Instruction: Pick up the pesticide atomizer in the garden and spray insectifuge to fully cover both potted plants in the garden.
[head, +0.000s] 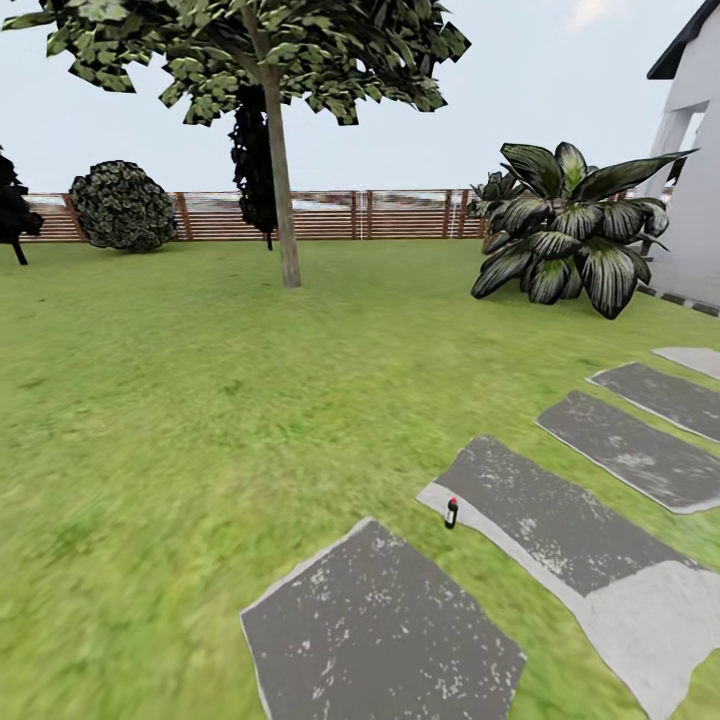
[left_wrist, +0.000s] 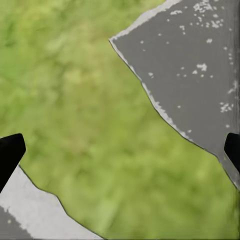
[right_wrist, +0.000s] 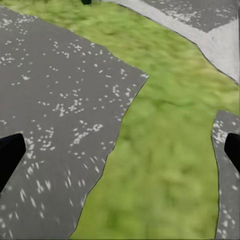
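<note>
A small dark upright bottle with a red tip, the pesticide atomizer (head: 451, 513), stands on the near edge of a grey stepping stone (head: 560, 530) in the garden lawn (head: 180, 400). A dark thing (right_wrist: 86, 1) at the edge of the right wrist view may be the same bottle. My left gripper (left_wrist: 120, 155) is open over grass and stone, with nothing between its black fingertips (left_wrist: 9, 152). My right gripper (right_wrist: 120, 155) is open too, over a speckled stone slab (right_wrist: 55, 110) and a strip of grass. The potted plants are out of view.
Flat stepping stones (head: 380, 630) run from the near right toward a pale house wall (head: 695, 150). Two large broad-leaved striped bushes (head: 570, 235) grow beside it. A thin-trunked tree (head: 280, 190), a round shrub (head: 122, 205) and a brown slatted fence (head: 400, 215) stand at the back.
</note>
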